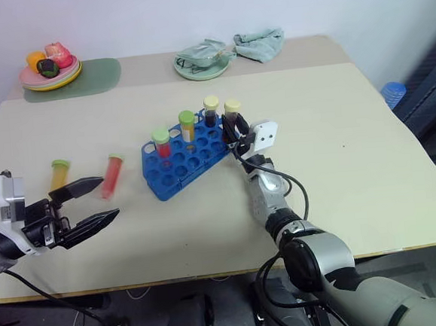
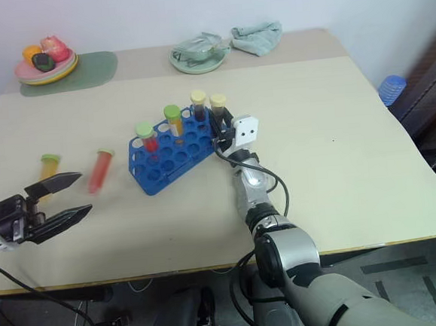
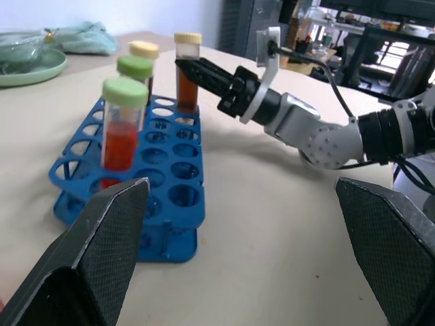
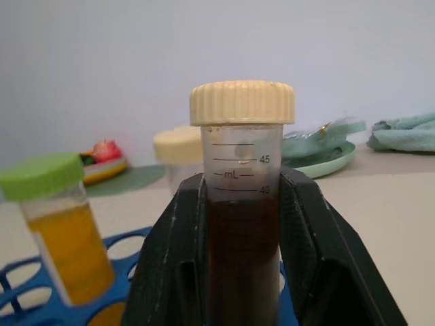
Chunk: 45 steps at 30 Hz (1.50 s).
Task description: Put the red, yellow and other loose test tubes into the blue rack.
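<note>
Step, head views: right gripper (image 1: 237,128) is clamped on the brown tube (image 1: 232,113) at the far corner of the blue rack (image 1: 182,164); I judge it is seating that tube.
Next move, head views: probably let go once the tube sits in its hole, then fetch the loose tubes.
Loose tubes: yellow tube (image 1: 59,175) and red tube (image 1: 112,176) lie on the table (image 1: 354,160) left of the rack, near the left gripper (image 1: 93,204), which hangs wide open and empty.
Rack contents, left wrist view: red-filled green-capped tube (image 3: 122,129), a second green-capped tube (image 3: 134,68), a cream-capped tube (image 3: 144,49) and the brown one stand upright; the other holes are empty.
Grip, right wrist view: black fingers (image 4: 319,251) press both sides of the brown tube below its cream cap.
</note>
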{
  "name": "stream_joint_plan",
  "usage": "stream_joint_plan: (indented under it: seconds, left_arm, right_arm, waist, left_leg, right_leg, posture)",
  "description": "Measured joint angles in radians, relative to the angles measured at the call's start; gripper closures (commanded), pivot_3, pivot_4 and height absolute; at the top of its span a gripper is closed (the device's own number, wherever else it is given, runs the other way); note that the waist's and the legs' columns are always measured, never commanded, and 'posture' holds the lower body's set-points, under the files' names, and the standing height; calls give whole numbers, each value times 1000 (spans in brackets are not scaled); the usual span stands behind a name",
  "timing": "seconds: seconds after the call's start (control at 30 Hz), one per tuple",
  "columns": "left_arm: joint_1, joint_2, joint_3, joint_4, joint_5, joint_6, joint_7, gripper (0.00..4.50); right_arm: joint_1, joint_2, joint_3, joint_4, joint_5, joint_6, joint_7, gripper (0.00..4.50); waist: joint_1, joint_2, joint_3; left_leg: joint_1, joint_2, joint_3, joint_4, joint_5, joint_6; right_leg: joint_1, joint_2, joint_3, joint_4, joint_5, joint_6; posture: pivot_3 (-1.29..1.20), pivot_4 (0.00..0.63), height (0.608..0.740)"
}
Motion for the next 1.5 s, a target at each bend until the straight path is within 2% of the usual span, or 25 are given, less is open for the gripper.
stream_joint_plan:
  seconds: [0.07,0.13,0.17,0.3,0.47,0.5,0.6,0.7,0.77,0.9,1.0,1.07,1.13,1.2,1.3,1.5]
  left_arm:
    - [1,0,2,0,0,0,0,0]
    - [1,0,2,-1,-1,0,0,0]
    - [1,0,2,-1,-1,0,0,0]
    - [0,-6,2,0,-2,0,10,0]
    - [-19,-50,2,4,-5,5,81,0]
    - [-36,-85,9,2,-4,19,161,0]
    - [-43,-159,14,-2,36,27,350,0]
    - [-18,-181,10,-35,99,51,500,0]
    - [-14,-186,2,-82,127,91,593,0]
    - [-57,-202,-9,-109,154,171,757,0]
    - [-114,-212,-13,-116,142,229,828,0]
    - [-192,-209,-26,-119,133,307,901,0]
    - [-303,-179,-47,-111,132,478,1022,0]
    - [-414,-142,-68,-81,130,670,1107,0]
    - [-596,-117,-126,24,140,929,1183,0]
    - [-801,-121,-226,186,223,1094,1227,0]
  right_arm:
    - [13,-1,17,1,-25,-8,-27,3693]
    - [14,-1,27,1,-33,-9,-41,2641]
    - [15,-1,27,1,-34,-8,-43,2297]
    - [16,-3,50,1,-73,-17,-92,420]
    - [21,-28,97,-6,-162,-50,-216,420]
    - [31,-46,114,-25,-177,-60,-214,420]
    - [54,-101,144,-81,-182,-72,-163,420]
    - [134,-178,162,-207,-144,-38,-46,420]
    - [251,-242,178,-384,-87,68,56,420]
    - [532,-414,195,-863,48,408,198,420]
    - [646,-537,187,-1149,149,657,256,420]
    - [726,-673,188,-1335,244,806,353,420]
    - [787,-840,169,-1488,370,959,476,420]
    - [777,-920,137,-1576,472,1064,550,420]
    - [674,-984,130,-1640,582,1197,615,420]
    - [443,-1005,163,-1654,655,1402,617,420]
  waist:
    - [0,0,0]
    - [0,0,0]
    - [-1,0,0]
    - [-1,0,0]
    - [1,0,0]
    - [3,0,0]
    - [3,-1,0]
    - [4,-1,-1]
    - [12,-1,-1]
    - [35,0,0]
    - [35,-1,0]
    - [42,-1,0]
    - [54,-3,2]
    - [52,-5,2]
    - [54,-7,3]
    - [61,-11,5]
  left_leg:
    - [0,0,0,0,0,0]
    - [0,0,0,0,0,0]
    - [0,0,0,0,0,0]
    - [1,0,0,0,0,0]
    - [1,0,0,0,0,0]
    - [1,0,0,0,0,0]
    - [1,0,0,1,0,0]
    - [1,0,0,0,-2,4]
    - [0,0,0,0,-3,6]
    - [0,0,-1,0,-5,8]
    - [0,0,0,1,-5,8]
    - [0,1,-1,1,-5,8]
    - [0,1,-1,1,-5,8]
    - [0,1,-1,1,-5,8]
    - [0,1,-1,2,-5,8]
    - [-3,1,-1,2,-3,5]
  right_leg:
    - [0,0,0,0,0,0]
    - [0,0,0,0,0,0]
    - [0,0,0,0,0,0]
    - [0,0,0,0,0,0]
    - [0,0,0,0,0,0]
    - [1,0,0,0,0,0]
    - [1,0,0,0,0,0]
    - [1,0,0,0,0,0]
    - [2,0,0,-1,0,0]
    - [2,0,0,-2,0,0]
    - [2,0,0,-3,0,1]
    - [2,0,0,-4,0,1]
    - [3,0,0,-4,0,1]
    - [3,1,0,-4,0,1]
    - [3,2,0,-4,0,1]
    - [1,2,0,-7,0,1]
  posture:
    - [0,150,740]
    - [0,150,740]
    - [0,150,740]
    - [0,150,740]
    - [0,150,740]
    - [0,150,740]
    - [0,150,740]
    - [0,150,740]
    - [0,150,740]
    - [0,150,740]
    - [0,150,740]
    - [0,150,740]
    - [0,150,740]
    - [0,150,740]
    - [0,150,740]
    - [0,150,740]
